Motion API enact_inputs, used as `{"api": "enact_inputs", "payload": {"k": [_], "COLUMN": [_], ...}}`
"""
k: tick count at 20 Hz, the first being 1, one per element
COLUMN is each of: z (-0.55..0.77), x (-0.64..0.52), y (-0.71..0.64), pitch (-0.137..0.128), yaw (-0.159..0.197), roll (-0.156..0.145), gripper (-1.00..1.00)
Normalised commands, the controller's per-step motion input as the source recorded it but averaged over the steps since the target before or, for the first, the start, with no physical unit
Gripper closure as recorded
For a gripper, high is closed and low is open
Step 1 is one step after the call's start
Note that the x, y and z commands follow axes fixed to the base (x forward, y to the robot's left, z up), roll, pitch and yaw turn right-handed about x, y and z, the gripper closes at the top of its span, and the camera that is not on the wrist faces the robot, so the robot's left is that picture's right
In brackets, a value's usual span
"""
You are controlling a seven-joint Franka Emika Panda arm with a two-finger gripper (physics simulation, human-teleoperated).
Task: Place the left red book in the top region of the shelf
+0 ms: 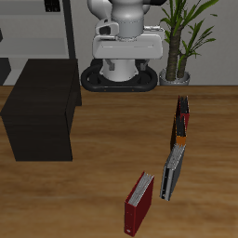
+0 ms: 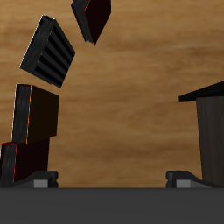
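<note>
The left red book (image 1: 183, 111) stands on edge on the wooden table, farthest back in a row of books; in the wrist view it (image 2: 24, 160) shows as a dark slab with a red rim beside one fingertip. The shelf (image 1: 42, 112) is a low matte black cabinet at the other side of the table; one corner of it (image 2: 208, 127) shows in the wrist view. My gripper (image 2: 112, 180) is open and empty, high above the table and well apart from both the book and the shelf.
An orange-black book (image 1: 178, 134), a grey book (image 1: 172, 173) and a maroon book with a grey page block (image 1: 139, 203) follow the red one toward the front edge. A pale grey rack (image 1: 37, 33) and a potted plant (image 1: 182, 37) stand at the back.
</note>
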Motion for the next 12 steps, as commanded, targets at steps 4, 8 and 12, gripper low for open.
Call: {"api": "enact_inputs", "payload": {"k": [4, 8, 12], "z": [0.0, -0.08, -0.06], "x": [-0.17, -0.26, -0.32], "y": [0.23, 0.36, 0.48], "pitch": [-0.029, -0.024, -0.059], "yaw": [-0.023, -0.018, 0.0], "roll": [-0.005, 0.028, 0.037], "gripper": [-1.0, -1.0, -1.0]}}
